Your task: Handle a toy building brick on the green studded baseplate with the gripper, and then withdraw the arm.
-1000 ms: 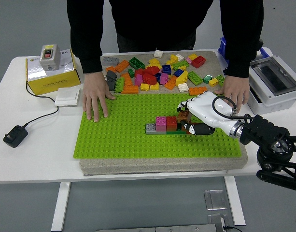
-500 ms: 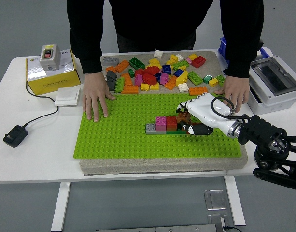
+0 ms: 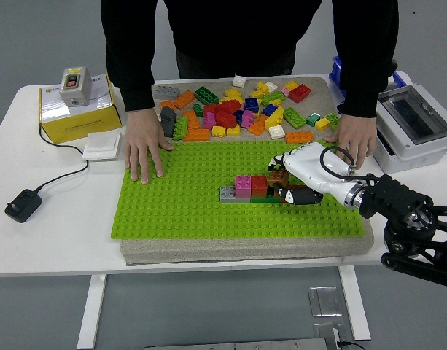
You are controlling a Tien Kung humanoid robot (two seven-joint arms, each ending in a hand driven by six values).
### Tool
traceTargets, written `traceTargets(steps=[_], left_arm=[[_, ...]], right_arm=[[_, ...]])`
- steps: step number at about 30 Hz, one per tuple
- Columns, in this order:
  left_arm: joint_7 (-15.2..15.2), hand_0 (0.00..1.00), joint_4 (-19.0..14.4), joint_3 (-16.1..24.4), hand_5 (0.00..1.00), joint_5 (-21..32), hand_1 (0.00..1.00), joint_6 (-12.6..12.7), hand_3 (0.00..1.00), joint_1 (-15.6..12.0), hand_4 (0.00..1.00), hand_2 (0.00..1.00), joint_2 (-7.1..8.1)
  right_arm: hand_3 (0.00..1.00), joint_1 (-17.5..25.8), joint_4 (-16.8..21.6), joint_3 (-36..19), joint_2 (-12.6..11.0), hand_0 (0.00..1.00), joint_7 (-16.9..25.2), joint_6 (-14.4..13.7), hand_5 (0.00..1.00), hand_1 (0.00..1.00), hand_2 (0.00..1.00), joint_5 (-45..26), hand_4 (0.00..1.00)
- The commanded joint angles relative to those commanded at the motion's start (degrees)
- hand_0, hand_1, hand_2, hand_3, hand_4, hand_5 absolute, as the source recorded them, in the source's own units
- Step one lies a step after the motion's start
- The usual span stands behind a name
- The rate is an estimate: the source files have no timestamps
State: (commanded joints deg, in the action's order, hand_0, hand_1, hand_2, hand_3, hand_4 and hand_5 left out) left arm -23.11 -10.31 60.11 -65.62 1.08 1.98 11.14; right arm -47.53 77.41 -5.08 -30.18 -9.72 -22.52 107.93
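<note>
Right arm has shifted only slightly over the last second: forearm and wrist sit a touch further left and lower, the hand itself barely moved; everything else on the table unchanged. Right hand (image 3: 296,181) comes in from the lower right over the green baseplate (image 3: 187,211), white fingers (image 3: 280,162) curled over a brown brick (image 3: 278,176) with the dark thumb below it, so the hand is clamped on that brick. The brown brick sits at the right end of a short row on the baseplate, just right of the red brick (image 3: 259,184); left of that a pink brick (image 3: 243,183) and a grey brick (image 3: 227,193), with a dark green strip along the row's front edge. Baseplate lies on a grey pad (image 3: 208,251) on the white table (image 3: 48,233). Left arm out of view. A black plug (image 3: 22,205) with its cable lies near the left edge. Further back, a person's two hands rest flat, one (image 3: 144,149) on the baseplate's far left corner, the other (image 3: 354,141) at its far right corner just behind the robot hand. Loose brick pile (image 3: 238,109) on the pad beyond the baseplate. Far left: white switch plate (image 3: 102,145), yellow box (image 3: 77,109) with a grey button unit (image 3: 74,86) on top. Far right: grey case with clear lid (image 3: 416,124), contents not discernible
</note>
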Motion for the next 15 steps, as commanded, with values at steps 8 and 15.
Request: traceTargets(steps=[8, 15], left_arm=[[0.01, 0.694, 0.0, 0.02, 0.706, -0.06, 0.663, -0.01, 0.665, -0.03, 0.173, 0.621, -0.02], [0.04, 0.695, 0.0, -0.06, 0.706, 0.0, 0.663, -0.03, 0.664, -0.05, 0.173, 0.621, 0.01]], right_arm=[[0.709, 0.22, -0.49, 0.39, 0.24, 0.118, 0.32, -0.15, 0.363, 0.168, 0.573, -0.37, 0.531], [0.708, 0.28, -0.95, 0.67, 0.45, 0.118, 0.45, -0.15, 0.363, 0.168, 0.57, -0.66, 0.529]])
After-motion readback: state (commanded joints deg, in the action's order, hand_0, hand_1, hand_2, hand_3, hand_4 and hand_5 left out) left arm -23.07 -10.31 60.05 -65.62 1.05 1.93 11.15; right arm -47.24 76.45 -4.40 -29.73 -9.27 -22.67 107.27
